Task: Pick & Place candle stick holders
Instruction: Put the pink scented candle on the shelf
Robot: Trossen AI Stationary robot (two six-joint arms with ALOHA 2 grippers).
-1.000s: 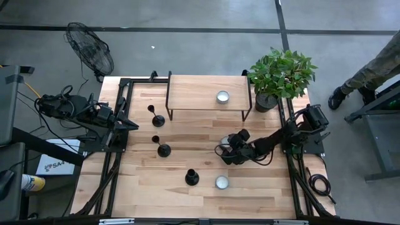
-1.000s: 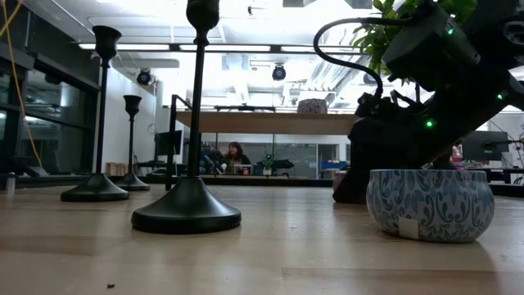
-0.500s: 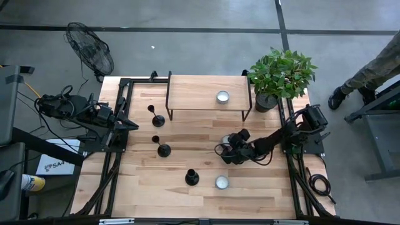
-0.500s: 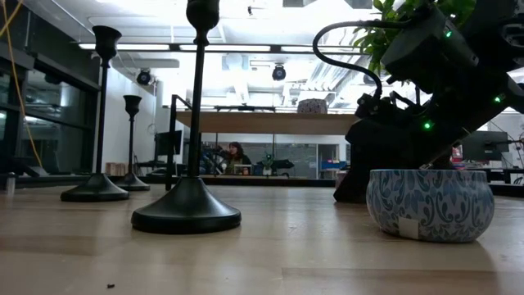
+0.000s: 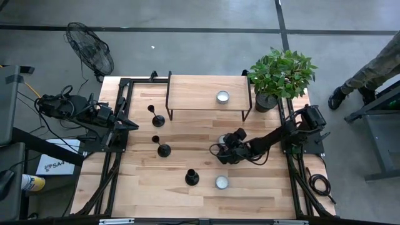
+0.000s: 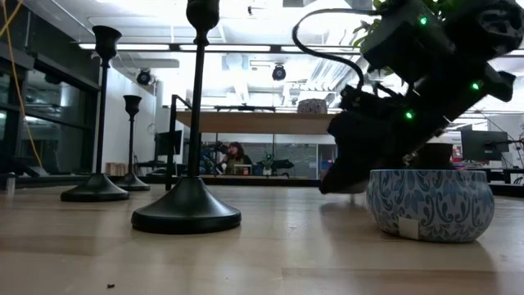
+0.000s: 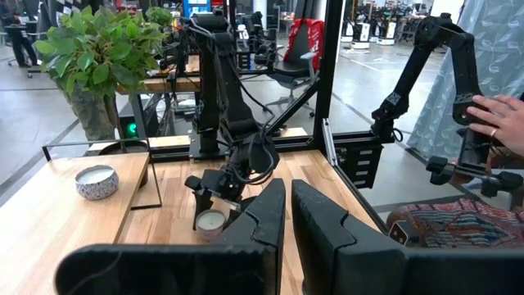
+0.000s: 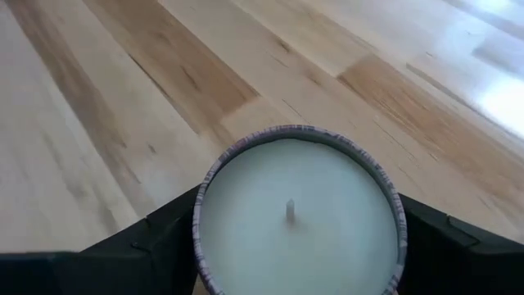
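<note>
Three black candle stick holders stand upright on their round bases: one (image 5: 156,117) by the shelf's left leg, one (image 5: 162,148) mid-table, one (image 5: 191,177) nearer the front. My right gripper (image 5: 223,142) is right of them at mid-table, shut on a small round candle tin (image 8: 299,221) with white wax, not on a holder. My left gripper (image 7: 286,225) stays shut and level at the table's left edge, holding nothing. My right gripper pinches the candle tin by two opposite sides of its round wall (image 8: 201,229) between its two fingers (image 8: 155,242). The fingers slant down from the table's right side. The tin (image 6: 354,187) sits with its wax up, a little above the tabletop.
A patterned candle tin (image 5: 221,182) sits near the front, right of the nearest holder. Another tin (image 5: 222,96) rests on the low wooden shelf (image 5: 206,87) at the back. A potted plant (image 5: 281,75) stands at the back right. A person's hand (image 7: 499,123) shows beyond the table's front edge.
My right gripper has risen a little off the tabletop and drawn slightly toward the table's left, carrying the candle tin up with it. The three holders and my left arm have kept still.
</note>
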